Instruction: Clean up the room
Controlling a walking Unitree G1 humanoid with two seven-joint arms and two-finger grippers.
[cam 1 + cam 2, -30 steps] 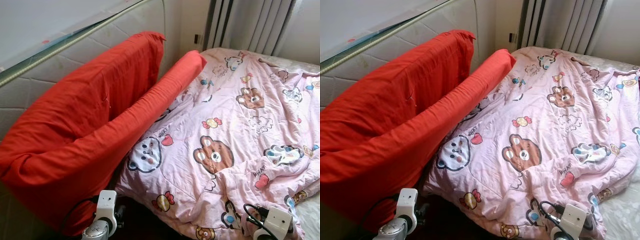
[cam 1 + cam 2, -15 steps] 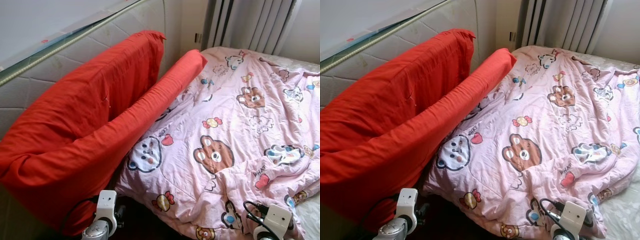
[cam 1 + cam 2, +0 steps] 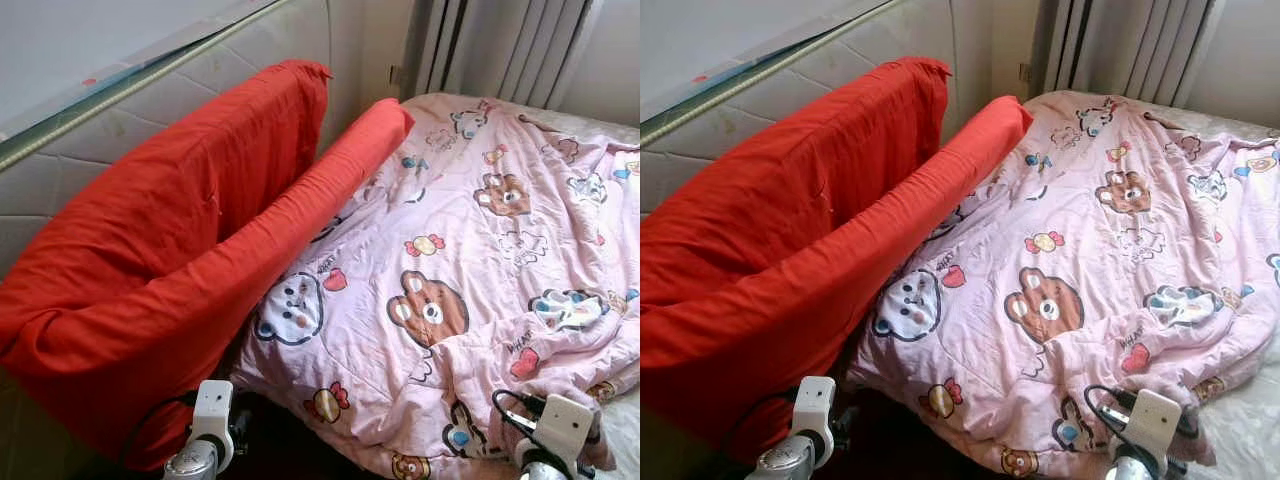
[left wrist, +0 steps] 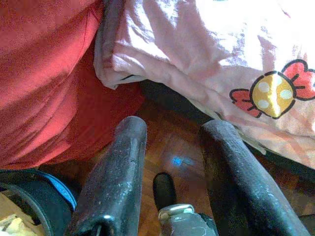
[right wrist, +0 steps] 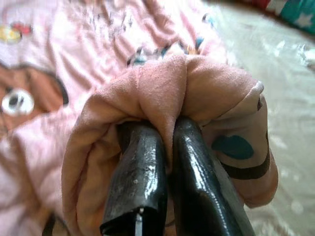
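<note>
Two big soft things are taking up most of the bed: a pink blanket (image 3: 470,250), printed with bears and candies, is lying rumpled across the mattress, and a red cushion (image 3: 170,260) is leaning folded against the padded headboard (image 3: 130,120) along the robot's left side. The blanket's left edge is tucking in under the lower fold of the red cushion. Grey curtains (image 3: 500,50) are hanging beyond the far end of the bed. A strip of pale mattress (image 3: 625,425) is showing bare at the near right corner, just beside the blanket's hem.

Down at that near right hem, the right gripper (image 5: 165,147) is pinching a fold of the blanket, its two black fingers pressed tight together with pink cloth bunching over and around them.

The left gripper (image 4: 172,147) is hanging low at the bed's near left corner, its fingers spread apart and holding nothing, pointing at the wooden floor (image 4: 172,147) between the red cushion and the blanket's drooping edge.
</note>
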